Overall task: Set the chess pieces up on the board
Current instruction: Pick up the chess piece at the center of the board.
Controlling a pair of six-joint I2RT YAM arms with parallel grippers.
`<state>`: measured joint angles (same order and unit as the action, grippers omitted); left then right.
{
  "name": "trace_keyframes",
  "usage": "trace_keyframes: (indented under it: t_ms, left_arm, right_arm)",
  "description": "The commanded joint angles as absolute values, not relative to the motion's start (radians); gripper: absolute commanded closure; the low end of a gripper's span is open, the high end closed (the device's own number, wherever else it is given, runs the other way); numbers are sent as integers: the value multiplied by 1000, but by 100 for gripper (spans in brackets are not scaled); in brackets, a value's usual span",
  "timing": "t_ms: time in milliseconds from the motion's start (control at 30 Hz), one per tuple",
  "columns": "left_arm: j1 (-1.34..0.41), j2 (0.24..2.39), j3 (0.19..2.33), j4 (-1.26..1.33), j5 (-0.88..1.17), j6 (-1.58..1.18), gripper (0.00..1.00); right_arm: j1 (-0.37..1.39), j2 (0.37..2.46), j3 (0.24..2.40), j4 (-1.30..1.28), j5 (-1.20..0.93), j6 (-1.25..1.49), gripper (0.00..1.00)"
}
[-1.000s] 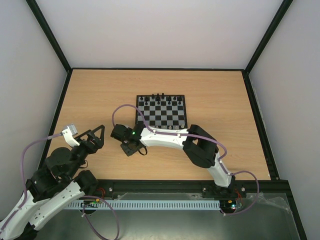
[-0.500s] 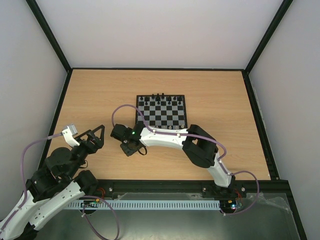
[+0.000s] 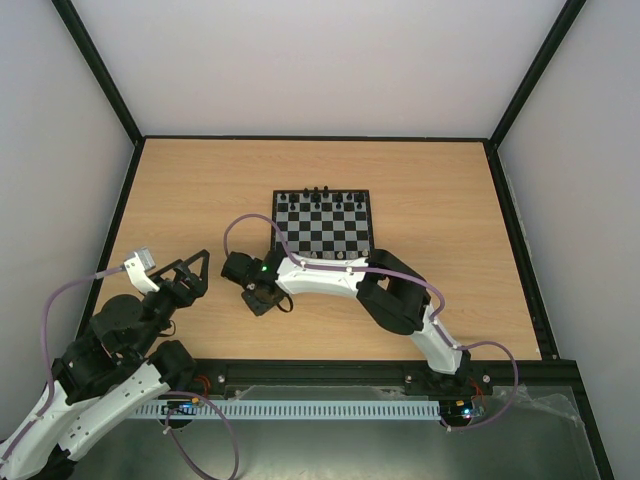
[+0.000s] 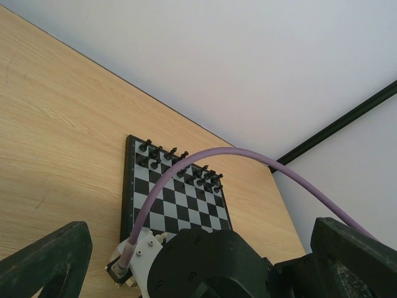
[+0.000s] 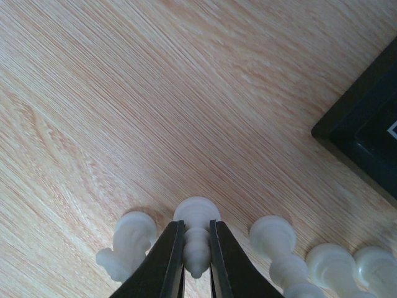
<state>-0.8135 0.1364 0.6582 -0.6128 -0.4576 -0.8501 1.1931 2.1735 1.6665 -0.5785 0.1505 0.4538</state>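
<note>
Right gripper (image 5: pixel 196 228) is clamping a white bishop (image 5: pixel 196 214) near a corner of the board (image 5: pixel 363 139), ready for carrying over. Left gripper (image 3: pixel 193 272) is idling wide open.

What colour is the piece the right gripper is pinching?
Whitish; the chess piece in the right gripper shows best in the right wrist view.

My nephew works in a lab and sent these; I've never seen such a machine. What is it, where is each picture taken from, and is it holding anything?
These are two robot arms bolted to a wooden table. One picture looks down from a fixed camera above; the other two come from cameras on each wrist. A small chessboard carries black pieces along its far side. White pieces sit in a row on the table. The right gripper pinches a single white piece; the left gripper is open, empty.
</note>
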Motion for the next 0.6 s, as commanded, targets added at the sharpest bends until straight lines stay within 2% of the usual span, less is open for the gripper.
trace_keyframes:
  t_ms: [0,100,167,200,467,567]
  left_arm:
    - [-816,130,677,-607,-475,-847,1]
    - [-816,132,677,-607,-476,-845,1]
    - [-816,132,676,-606,-476,-845,0]
    - [-816,133,678,-605,-476,-845,1]
    - [-816,134,677,-605,-476,-844,0]
    - [-815,135,676,-603,-476,-844,0]
  right_arm:
    - [1191,2152,1681,-617,157,453,89]
    - [1190,2144,1689,-625,164,450,85]
    - [1190,2148,1695,-632,169,447,76]
    - [1190,2150,1698,-634,171,447,75]
    - [1190,2134,1698,-633,172,448,74]
    - [1190,2128,1701,-636,176,448,77]
